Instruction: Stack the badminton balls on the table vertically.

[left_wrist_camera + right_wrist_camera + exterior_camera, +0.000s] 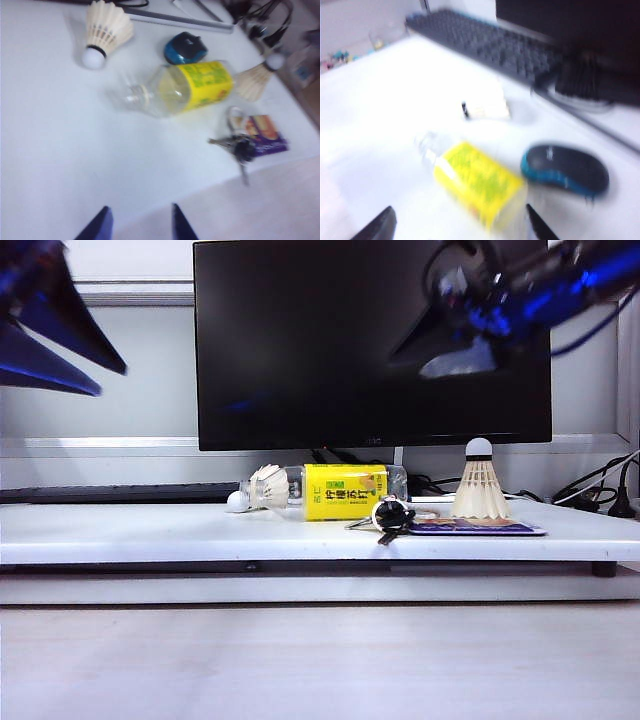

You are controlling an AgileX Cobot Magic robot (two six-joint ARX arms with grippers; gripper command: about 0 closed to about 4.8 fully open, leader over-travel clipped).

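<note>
**Both grippers aloft and empty, shuttlecocks not yet stacked**

The right gripper [455, 340] hangs high in front of the monitor [372, 340], its fingers spread wide with nothing between them; its own camera shows the two tips [375, 227] flanking open air above the bottle [480, 187] and the mouse [565, 170]. Spread that wide, it looks readied to come down over something, likely one of the shuttlecocks.

The left gripper [95, 380] sits at the upper left of the exterior view, well above the table [150, 530]. Its fingers [95, 227] stand partly apart and hold nothing, looking down over the table's front edge.

The lying shuttlecock [258, 490] rests on its side just beside the bottle's clear end, toward the table's back edge, cork pointing left. The upright shuttlecock [480, 483] stands on its skirt, cork up, near the right end beside the card [475, 528] and the keys [390, 517]. Standing that way it makes a natural base, so the lying one probably has to be lifted and seated over it. The bottle's closeness could crowd that pick.
</note>
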